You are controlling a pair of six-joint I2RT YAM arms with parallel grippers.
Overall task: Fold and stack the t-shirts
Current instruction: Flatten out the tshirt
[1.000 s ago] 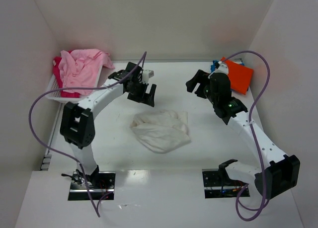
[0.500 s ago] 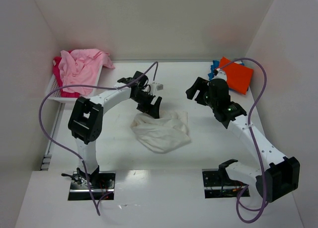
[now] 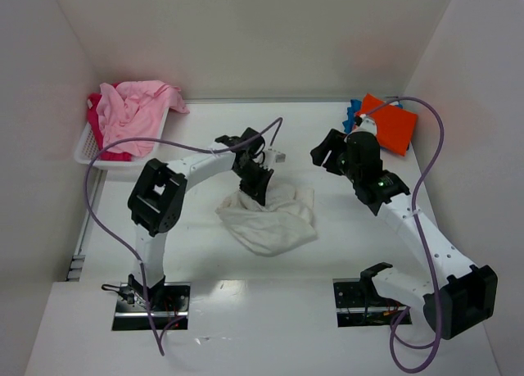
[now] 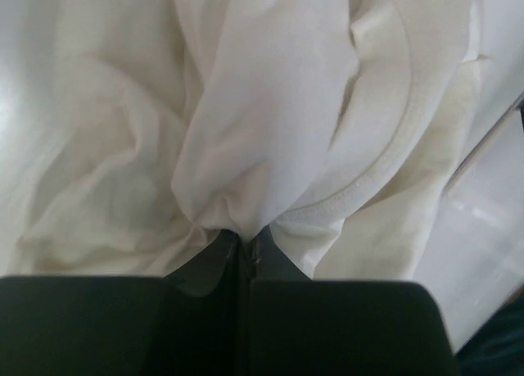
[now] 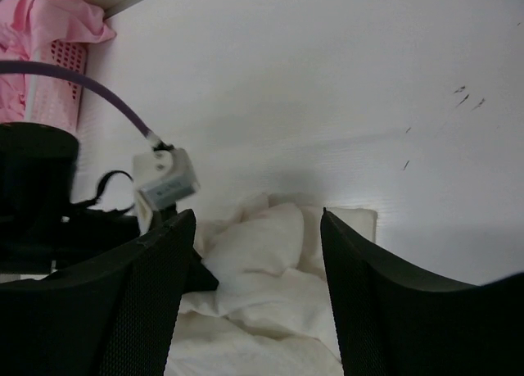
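The cream shirt is clamped in my left pincer, whose fingers are pressed together on a gathered fold close by the ribbed collar. That pinch sits near the middle of the heap, toward its far side. The heap lies crumpled in the middle of the table, between my two arms.

My right pincer hangs near the heap's far right side, fingers apart and holding nothing. The nearest lump of cloth shows below and ahead of them, not touching.

I judge this to be the opening of the fold. The shirt must be spread flat before it can be folded, and so far only one point is gripped. The next move calls for my left pincer to lift the shirt alone, and then for my right to take a second point, well apart from the left's pinch, and close there. Then both can lift and draw the cloth out flat. The risk is taking more than one layer, because the heap is so creased that I cannot tell hem from sleeve.

Further out, the orange shirt lies flat at the far right corner, with the blue shirt showing just beside it. At the far left, the pink shirt is heaped over the basket, and the red shirt is beneath it.
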